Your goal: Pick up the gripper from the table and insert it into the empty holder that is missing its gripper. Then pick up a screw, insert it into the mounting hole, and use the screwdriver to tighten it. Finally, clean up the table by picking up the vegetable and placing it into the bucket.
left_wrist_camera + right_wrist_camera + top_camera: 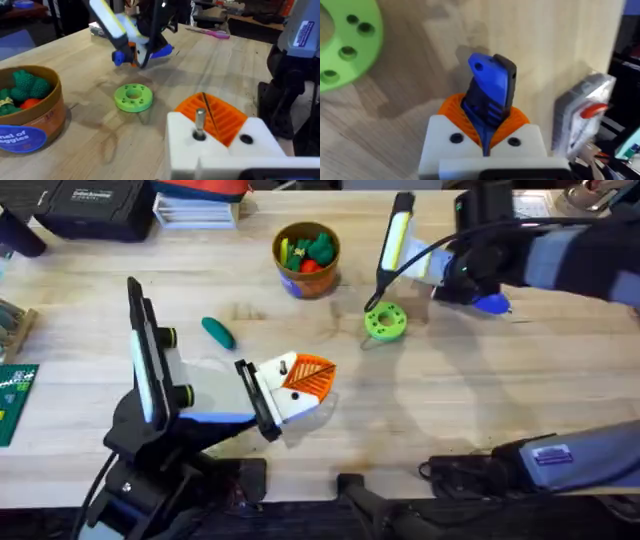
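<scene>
- The right gripper (485,125) is clamped on the screwdriver (489,97): in the right wrist view the blue body stands up from between the orange ribbed pads (517,117), pinched on both sides.
- From overhead, the right gripper (478,290) hangs over the far right part of the tabletop (450,400), with the blue end of the screwdriver (492,303) poking out just below it.
- The left wrist view shows that same gripper (137,52) farther off, holding the blue tool (161,51) just above the wood.
- A flat green disc (385,321) with holes lies on the tabletop just beside the right gripper, toward the middle; the two are apart.
- The left gripper (300,385) sits low over the near middle of the tabletop. Its two white blocks each carry an orange ribbed finger (215,116), and a metal pin (199,122) stands upright in one of the white blocks. These fingers are together.
- The vegetable (218,332), teal-green and oblong, lies on the tabletop near the left arm, well apart from both sets of fingers.
- The bucket (306,258) stands at the far middle of the tabletop, holding mixed yellow, red and green toys. It is near the green disc and touched by neither gripper.
</scene>
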